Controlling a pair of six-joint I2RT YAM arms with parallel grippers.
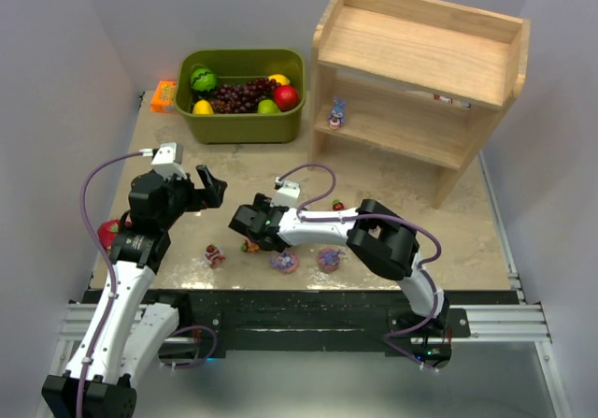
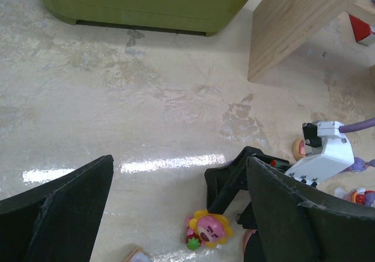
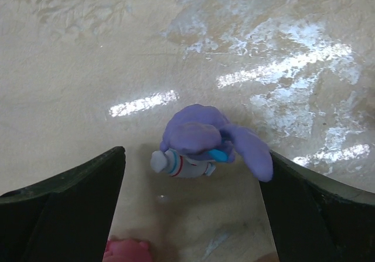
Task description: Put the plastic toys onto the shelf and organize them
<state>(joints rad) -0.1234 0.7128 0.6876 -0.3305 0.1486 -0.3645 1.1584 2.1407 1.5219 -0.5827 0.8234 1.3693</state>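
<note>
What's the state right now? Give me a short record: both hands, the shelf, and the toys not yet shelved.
left hand: open, holding nothing
right hand: open, low, fingers either side of a purple bunny lying on the table; not closed on it
shelf: one bunny figurine standing on the lower tier
toys not yet shelved: at least five, near the front edge, including a flower-topped bear

We are seeing only the top of a pink toy [image 3: 126, 251] at the right wrist view's bottom edge. From above, the right gripper [image 1: 243, 226] is hiding the purple bunny [image 3: 199, 145]. The left arm [image 1: 131, 250] is covering part of a red object [image 1: 110, 233], possibly fruit.
</note>
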